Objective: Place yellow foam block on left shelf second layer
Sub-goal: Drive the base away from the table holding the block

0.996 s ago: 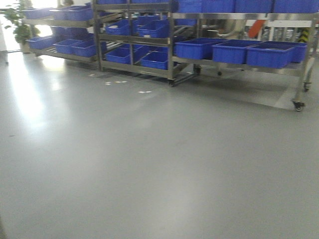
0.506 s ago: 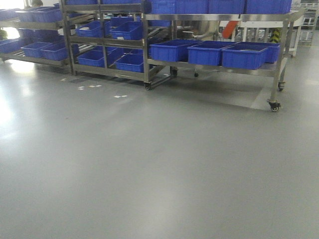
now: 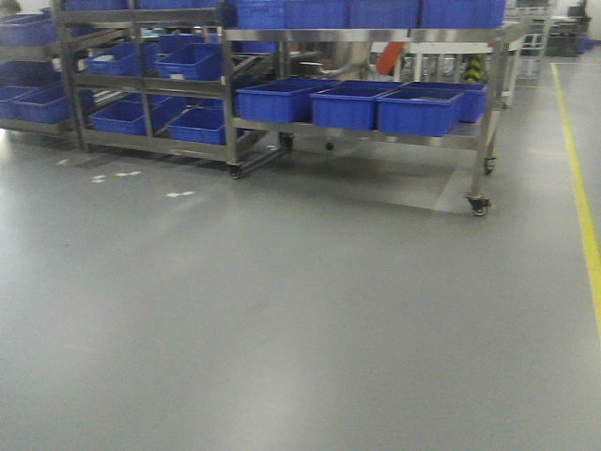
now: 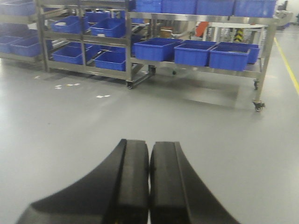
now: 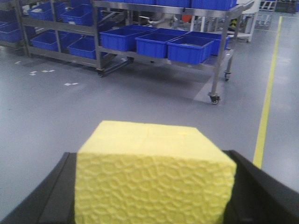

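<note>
The yellow foam block (image 5: 152, 172) fills the lower middle of the right wrist view, held between the two black fingers (image 5: 261, 196) of my right gripper (image 5: 152, 186), which is shut on it above the grey floor. My left gripper (image 4: 149, 154) is shut and empty, its two black fingers (image 4: 133, 182) pressed together above the floor. The steel shelf racks with blue bins stand at the far left (image 3: 150, 75); the front view shows neither gripper nor the block.
A wheeled steel rack (image 3: 484, 122) carries blue bins (image 3: 347, 103) at the back centre. More blue bins (image 3: 192, 122) sit on the left racks. A yellow floor line (image 3: 582, 207) runs along the right. White floor marks (image 3: 178, 194) lie before the racks.
The front view has swung to the right: the racks have shifted left in the picture and the yellow floor line has come into view at the right.
</note>
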Action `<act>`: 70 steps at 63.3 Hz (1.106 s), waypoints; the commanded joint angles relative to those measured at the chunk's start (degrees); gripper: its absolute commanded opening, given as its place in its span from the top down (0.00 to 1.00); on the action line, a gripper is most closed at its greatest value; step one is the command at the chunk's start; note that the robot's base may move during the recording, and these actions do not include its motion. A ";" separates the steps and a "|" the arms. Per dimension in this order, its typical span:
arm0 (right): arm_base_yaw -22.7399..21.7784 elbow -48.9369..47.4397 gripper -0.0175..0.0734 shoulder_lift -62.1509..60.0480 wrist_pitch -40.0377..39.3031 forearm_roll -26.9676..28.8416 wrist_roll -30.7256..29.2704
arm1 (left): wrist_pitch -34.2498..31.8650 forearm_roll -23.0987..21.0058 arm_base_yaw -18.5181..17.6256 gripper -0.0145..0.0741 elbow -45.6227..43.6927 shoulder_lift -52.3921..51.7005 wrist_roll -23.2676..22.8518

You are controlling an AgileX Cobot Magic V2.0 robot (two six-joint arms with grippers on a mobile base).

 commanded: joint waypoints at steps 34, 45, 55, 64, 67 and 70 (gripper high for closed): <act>-0.29 -1.68 0.45 1.24 -4.76 -0.75 -0.52 | -5.11 -0.56 0.10 0.68 1.58 -0.86 -0.22; -0.29 -1.68 0.45 1.24 -4.76 -0.75 -0.52 | -5.11 -0.56 0.10 0.68 1.58 -0.86 -0.22; -0.29 -1.68 0.45 1.24 -4.76 -0.75 -0.52 | -5.11 -0.56 0.10 0.68 1.58 -0.86 -0.22; -0.29 -1.68 0.45 1.24 -4.76 -0.75 -0.52 | -5.11 -0.56 0.10 0.68 1.58 -0.86 -0.22; -0.29 -1.68 0.45 1.24 -4.76 -0.75 -0.52 | -5.11 -0.56 0.10 0.68 1.58 -0.86 -0.22; -0.29 -1.68 0.45 1.24 -4.76 -0.75 -0.52 | -5.11 -0.56 0.10 0.68 1.58 -0.86 -0.22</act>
